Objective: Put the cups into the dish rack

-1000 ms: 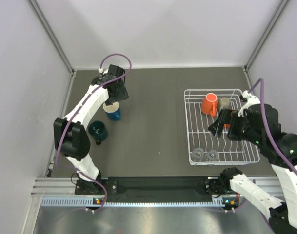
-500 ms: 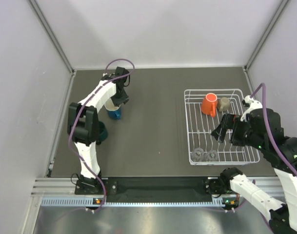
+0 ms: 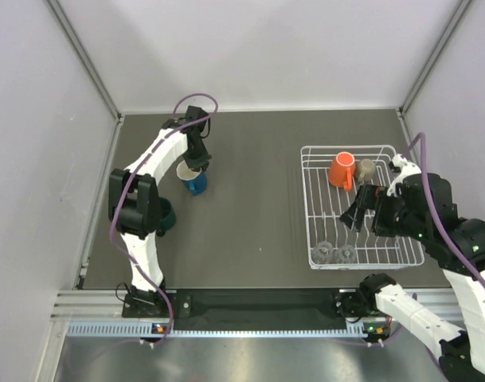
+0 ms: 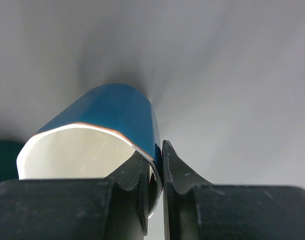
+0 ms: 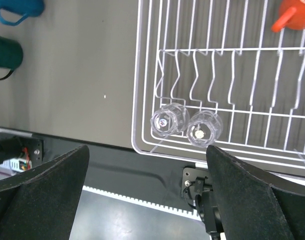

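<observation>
My left gripper [image 3: 196, 161] is shut on the rim of the blue mug [image 3: 195, 182], which stands on the mat at the left. In the left wrist view one finger is inside the white interior and the other outside, pinching the blue mug [image 4: 112, 115] wall at my gripper [image 4: 160, 150]. A dark green cup [image 3: 167, 216] sits nearer, partly behind the left arm. The white dish rack [image 3: 350, 148] holds an orange mug [image 3: 342, 169], a beige mug [image 3: 367, 169] and two clear glasses [image 5: 169, 120] [image 5: 204, 127]. My right gripper [image 3: 363, 208] hovers open above the rack.
Grey walls enclose the dark mat on three sides. The black base rail [image 3: 258, 306] runs along the near edge. In the right wrist view the rack's near-left corner [image 5: 137, 142] lies close to that rail, with the dark green cup [image 5: 4, 55] far to its left.
The left gripper's jaws have closed onto the blue mug's rim, and the mug has shifted slightly right. The right arm drifted a little over the rack, still open.
</observation>
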### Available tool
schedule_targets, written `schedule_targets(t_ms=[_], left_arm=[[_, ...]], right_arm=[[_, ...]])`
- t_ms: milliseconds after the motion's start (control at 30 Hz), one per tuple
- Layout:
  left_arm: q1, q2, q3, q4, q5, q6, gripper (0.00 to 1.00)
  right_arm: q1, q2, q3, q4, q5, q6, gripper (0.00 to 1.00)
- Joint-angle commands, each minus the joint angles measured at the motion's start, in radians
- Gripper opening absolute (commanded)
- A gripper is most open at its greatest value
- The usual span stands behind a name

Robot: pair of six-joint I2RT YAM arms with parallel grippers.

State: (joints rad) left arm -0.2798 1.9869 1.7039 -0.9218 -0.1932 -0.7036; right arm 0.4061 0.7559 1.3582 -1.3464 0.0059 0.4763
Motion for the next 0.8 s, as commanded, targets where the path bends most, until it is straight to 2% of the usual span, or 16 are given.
schedule_targets(t_ms=[0, 33, 100, 167, 200, 267, 300, 367, 533, 633, 767], left_arm=[[0.004, -0.154, 0.042, 0.015, 0.174, 0.032, 0.00], [0.004, -0.180, 0.034, 0.035, 0.281, 0.030, 0.00], [0.004, -0.270, -0.015, 0.128, 0.383, 0.000, 0.00], [0.004, -0.369, -0.068, 0.228, 0.564, -0.039, 0.00], [0.002, -0.402, -0.120, 0.339, 0.619, -0.092, 0.00], [0.002, -0.489, -0.174, 0.452, 0.766, -0.161, 0.00], [0.001, -0.517, -0.229, 0.575, 0.811, -0.244, 0.00], [-0.001, -0.592, -0.280, 0.707, 0.915, -0.365, 0.00], [-0.016, -0.726, -0.388, 0.972, 0.972, -0.537, 0.00], [-0.024, -0.793, -0.447, 1.153, 0.989, -0.669, 0.00], [-0.053, -0.873, -0.495, 1.241, 0.933, -0.798, 0.00]], right_arm=[[0.008, 0.014, -0.024, 0.078, -0.069, 0.007, 1.00], [0.008, 0.023, -0.030, 0.102, -0.084, 0.005, 1.00], [0.008, 0.036, -0.044, 0.133, -0.136, 0.001, 1.00], [0.008, 0.059, -0.050, 0.177, -0.185, -0.002, 1.00], [0.008, 0.069, -0.051, 0.190, -0.204, -0.007, 1.00], [0.008, 0.098, -0.045, 0.226, -0.243, -0.011, 1.00], [0.007, 0.112, -0.042, 0.242, -0.262, -0.021, 1.00], [0.008, 0.146, -0.021, 0.265, -0.312, -0.027, 1.00], [0.008, 0.226, 0.044, 0.383, -0.452, -0.041, 1.00], [0.010, 0.263, 0.070, 0.493, -0.593, -0.019, 1.00], [0.008, 0.304, 0.082, 0.645, -0.728, 0.072, 1.00]])
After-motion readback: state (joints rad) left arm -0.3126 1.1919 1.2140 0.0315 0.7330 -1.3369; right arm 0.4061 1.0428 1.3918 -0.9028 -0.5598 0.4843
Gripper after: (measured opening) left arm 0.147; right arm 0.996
